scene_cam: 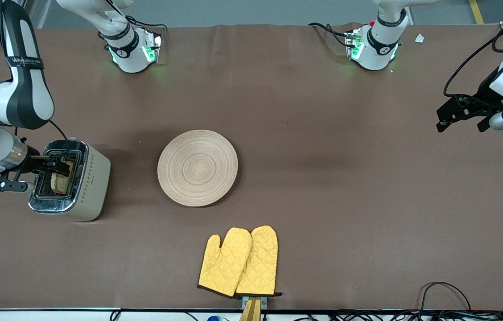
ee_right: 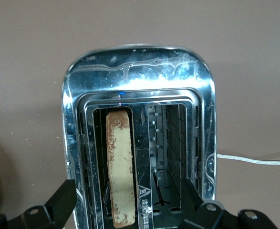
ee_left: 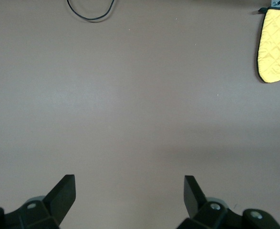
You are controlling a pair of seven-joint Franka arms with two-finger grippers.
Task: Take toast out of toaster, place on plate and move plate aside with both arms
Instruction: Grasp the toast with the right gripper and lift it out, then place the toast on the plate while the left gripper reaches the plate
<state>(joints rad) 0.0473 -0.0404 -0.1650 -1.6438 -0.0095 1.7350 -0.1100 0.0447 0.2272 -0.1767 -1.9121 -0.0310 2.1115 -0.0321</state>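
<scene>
The toast (scene_cam: 60, 180) stands upright in one slot of the silver toaster (scene_cam: 77, 187) at the right arm's end of the table. In the right wrist view the toast (ee_right: 119, 157) shows edge-on in its slot and the other slot is empty. My right gripper (scene_cam: 57, 165) is open just above the toaster's top, its fingers (ee_right: 66, 193) on either side of the slots, not touching the toast. The wooden plate (scene_cam: 197, 167) lies empty at mid-table. My left gripper (scene_cam: 463, 122) is open and empty and waits above bare table (ee_left: 129, 183) at the left arm's end.
A pair of yellow oven mitts (scene_cam: 239, 262) lies near the table's front edge, nearer to the camera than the plate; it also shows in the left wrist view (ee_left: 275, 45). A black cable loop (scene_cam: 443, 290) lies at the front edge. A white cord (ee_right: 254, 161) leaves the toaster.
</scene>
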